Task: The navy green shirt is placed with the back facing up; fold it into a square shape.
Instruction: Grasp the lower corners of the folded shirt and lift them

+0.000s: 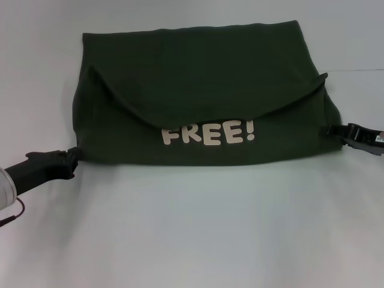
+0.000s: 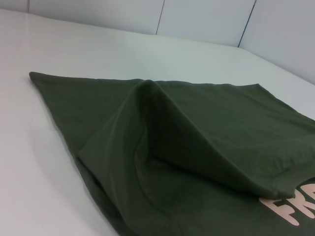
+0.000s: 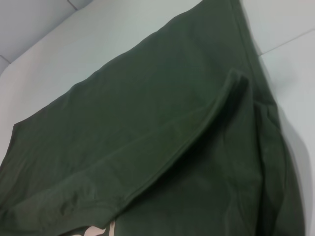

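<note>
The navy green shirt lies folded on the white table, wider than deep. A plain flap with a curved, sagging edge lies over its upper part. The white "FREE!" lettering shows below that flap. My left gripper is low at the table, touching the shirt's near left corner. My right gripper touches the shirt's right edge close to the near corner. The left wrist view shows the flap's fold standing up in a ridge. The right wrist view shows the flap's hem across the cloth.
The white table stretches in front of the shirt and on both sides. A seam between white panels runs behind the table's far edge.
</note>
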Available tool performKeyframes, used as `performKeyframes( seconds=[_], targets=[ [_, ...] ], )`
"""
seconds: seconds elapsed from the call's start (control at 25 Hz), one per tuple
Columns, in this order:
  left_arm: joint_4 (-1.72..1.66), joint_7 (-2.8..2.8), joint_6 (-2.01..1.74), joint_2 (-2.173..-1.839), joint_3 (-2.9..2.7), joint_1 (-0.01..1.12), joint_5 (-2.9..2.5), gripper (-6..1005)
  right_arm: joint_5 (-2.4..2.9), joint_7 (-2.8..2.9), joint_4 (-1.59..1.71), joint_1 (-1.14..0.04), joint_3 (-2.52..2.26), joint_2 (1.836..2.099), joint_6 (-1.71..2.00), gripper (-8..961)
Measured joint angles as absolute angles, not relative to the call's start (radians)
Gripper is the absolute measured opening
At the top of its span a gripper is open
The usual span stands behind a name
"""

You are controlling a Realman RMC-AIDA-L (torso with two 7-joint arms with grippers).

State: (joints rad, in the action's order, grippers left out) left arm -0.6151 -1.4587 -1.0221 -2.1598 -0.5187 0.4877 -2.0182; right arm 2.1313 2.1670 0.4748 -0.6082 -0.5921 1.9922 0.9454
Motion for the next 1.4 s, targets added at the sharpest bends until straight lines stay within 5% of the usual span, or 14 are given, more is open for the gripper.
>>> performKeyframes(
  seconds=[0.36,1.0,1.4],
  targets=[
    [-0.615,-1.456,-1.020,-2.160,-0.520,0.490,-2.019,-2,2.132,2.165,0.465,-0.628,-0.595,2.006,0.942,518],
    [-0.633,-1.491,-1.042,-2.158,-0.505,0.478,-2.015,-1,2.018,2.040,0.474,-0.526,-0.581,2.014,1.035,91],
    [-0.716,-1.591,-1.318,-2.155,-0.393,0.418,-2.010,0,1.962,1.882,0.478,-0.415,-0.498,2.008,1.252,36]
  ],
)
